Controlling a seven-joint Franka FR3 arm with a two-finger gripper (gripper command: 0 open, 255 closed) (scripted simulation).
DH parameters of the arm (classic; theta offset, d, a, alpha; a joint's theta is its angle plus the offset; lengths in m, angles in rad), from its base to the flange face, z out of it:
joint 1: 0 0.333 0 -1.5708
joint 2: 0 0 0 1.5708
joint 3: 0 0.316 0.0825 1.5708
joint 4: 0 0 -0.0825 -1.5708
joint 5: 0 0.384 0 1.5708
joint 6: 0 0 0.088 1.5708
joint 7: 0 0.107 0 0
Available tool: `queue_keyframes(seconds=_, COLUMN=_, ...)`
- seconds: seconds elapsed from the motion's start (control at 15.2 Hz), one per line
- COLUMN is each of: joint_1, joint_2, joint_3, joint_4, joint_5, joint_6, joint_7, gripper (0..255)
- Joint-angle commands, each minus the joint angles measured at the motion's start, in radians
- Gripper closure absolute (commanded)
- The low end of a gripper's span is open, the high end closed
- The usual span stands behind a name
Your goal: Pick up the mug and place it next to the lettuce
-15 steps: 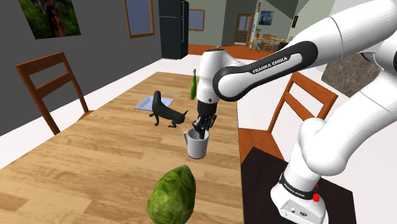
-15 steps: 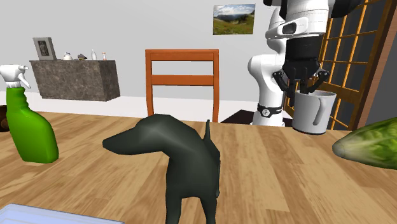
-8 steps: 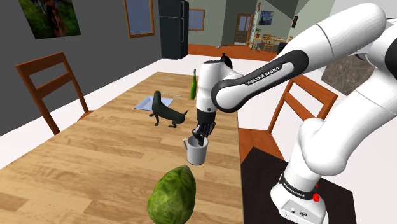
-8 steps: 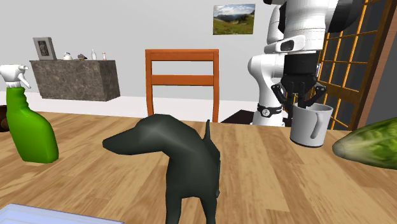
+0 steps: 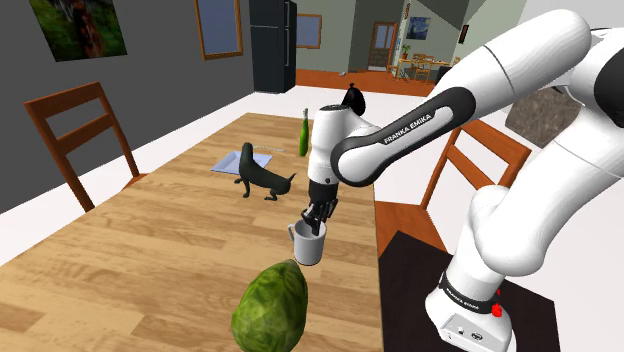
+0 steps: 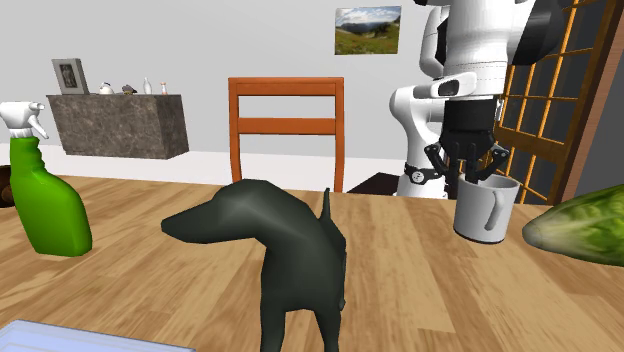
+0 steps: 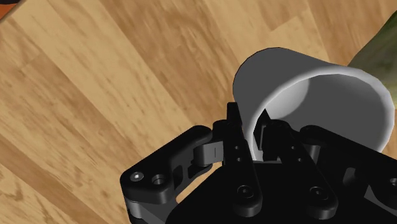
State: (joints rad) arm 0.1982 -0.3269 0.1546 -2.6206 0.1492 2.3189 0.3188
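Pinching the rim of the plain pale-grey cylindrical mug (image 5: 307,246), the all-black two-finger gripper (image 5: 317,213) is holding it in a narrow clasp. One finger is reaching inside the cup and the other is pressing on the outside of the wall. The mug is hanging straight below the jaws, low over the table; whether its base is touching the wood I cannot tell. The rough dark-green head of lettuce (image 5: 270,308) is lying near the mug but apart from it, below the jaws and off to one side.

As I am judging it, the danger is coming from that one-sided pinch. The cup's weight is sitting off-centre from the jaws, so a sharp move could be swinging it or working it loose. Opening before the base is resting flat could be letting it drop and tip over. Pushing closer could be nudging the rounded lettuce, which is looking ready to roll.

A long light-wood plank table (image 5: 130,240) is carrying everything. A dark dog figurine (image 5: 262,180) is standing on the far side of the jaws from the lettuce, with a green spray bottle (image 6: 45,200) and a flat pale tray (image 5: 232,161) lying well beyond it. Brown wooden chairs (image 6: 287,115) are standing around the table, and framed pictures are hanging on the grey walls.
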Motion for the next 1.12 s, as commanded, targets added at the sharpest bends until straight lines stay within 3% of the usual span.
queue_keyframes(seconds=0.0, joint_1=0.000, joint_2=0.000, joint_3=0.000, joint_4=0.000, joint_5=0.000, joint_6=0.001, joint_7=0.000, gripper=255)
queue_keyframes(seconds=0.13, joint_1=0.000, joint_2=0.000, joint_3=0.000, joint_4=0.000, joint_5=0.000, joint_6=0.001, joint_7=0.000, gripper=255)
queue_keyframes(seconds=0.2, joint_1=0.000, joint_2=0.000, joint_3=0.000, joint_4=0.000, joint_5=0.000, joint_6=0.001, joint_7=0.000, gripper=0)
queue_keyframes(seconds=0.53, joint_1=0.000, joint_2=0.000, joint_3=0.000, joint_4=0.000, joint_5=0.000, joint_6=0.001, joint_7=0.000, gripper=0)
queue_keyframes(seconds=0.79, joint_1=-0.005, joint_2=-0.081, joint_3=-0.013, joint_4=0.067, joint_5=-0.008, joint_6=-0.149, joint_7=0.001, gripper=0)
queue_keyframes(seconds=1.06, joint_1=-0.005, joint_2=-0.081, joint_3=-0.013, joint_4=0.067, joint_5=-0.008, joint_6=-0.149, joint_7=0.001, gripper=0)
